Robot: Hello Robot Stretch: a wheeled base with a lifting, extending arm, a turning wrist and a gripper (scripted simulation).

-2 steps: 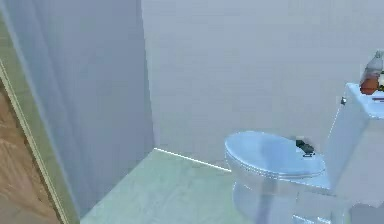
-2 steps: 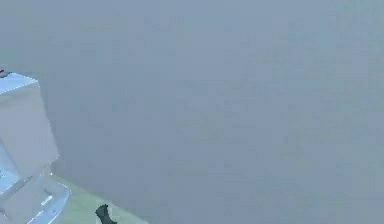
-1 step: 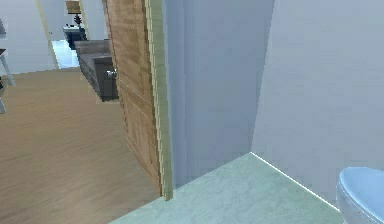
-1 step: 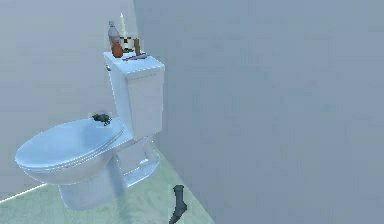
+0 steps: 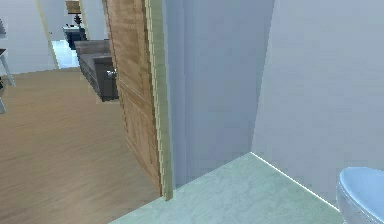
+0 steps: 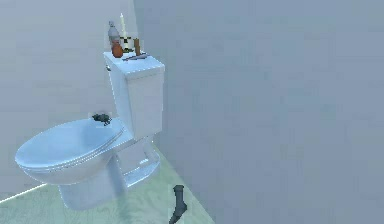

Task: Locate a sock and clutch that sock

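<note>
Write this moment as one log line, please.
sock: dark, on floor near toilet | door: open | next: probably reach toward sock

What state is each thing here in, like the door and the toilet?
door, open onto the wood-floored room.
toilet, lid down.
bottles, upright on the tank.
small dark thing, resting on the toilet lid.
dark sock, lying on the floor by the toilet's base.
</note>
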